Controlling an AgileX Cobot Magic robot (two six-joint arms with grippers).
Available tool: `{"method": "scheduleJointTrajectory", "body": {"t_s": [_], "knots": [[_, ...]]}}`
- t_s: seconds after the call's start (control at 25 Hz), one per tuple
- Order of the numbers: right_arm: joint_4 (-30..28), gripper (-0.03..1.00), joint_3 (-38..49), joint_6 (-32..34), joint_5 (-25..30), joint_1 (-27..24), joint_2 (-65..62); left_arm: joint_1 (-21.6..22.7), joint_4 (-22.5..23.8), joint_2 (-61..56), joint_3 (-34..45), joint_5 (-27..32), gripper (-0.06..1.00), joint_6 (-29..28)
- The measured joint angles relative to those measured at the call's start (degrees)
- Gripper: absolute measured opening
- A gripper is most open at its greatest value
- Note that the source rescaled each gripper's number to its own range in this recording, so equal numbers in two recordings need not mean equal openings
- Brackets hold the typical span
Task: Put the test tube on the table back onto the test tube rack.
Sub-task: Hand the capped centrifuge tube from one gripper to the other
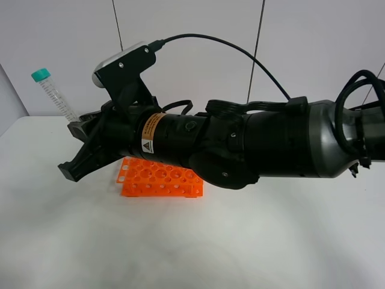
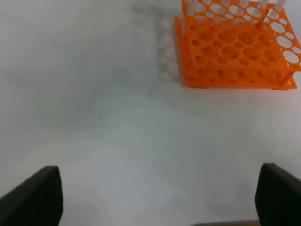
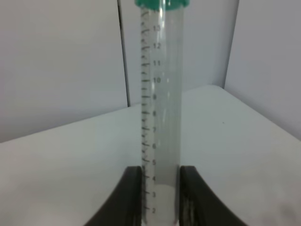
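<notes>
One test tube [image 3: 162, 108], light, stiff, slick plastic, clamped low in right gripper [image 3: 161, 197], may pivot, mid-barrel hold looks safer; left gripper [image 2: 155, 197] gaping.

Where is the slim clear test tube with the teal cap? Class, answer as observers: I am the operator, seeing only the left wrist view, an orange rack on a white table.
Observer: The slim clear plastic test tube with the teal-green cap is clamped in the right hand.
Operator: How does it sit?
Observer: Cap up, tilted, left of the bright orange plastic rack in the exterior high view.
Operator: Is the rack free?
Observer: No, the black right arm reaches across it.
</notes>
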Motion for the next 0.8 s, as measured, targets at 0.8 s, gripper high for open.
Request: {"method": "scheduleJointTrajectory", "body": {"t_s": [0.8], "knots": [[-4.3, 0.01, 7.6, 1.4, -10.1, 0.0, 0.0, 0.0, 0.0, 0.0, 0.0, -0.1, 1.00, 0.0]]}}
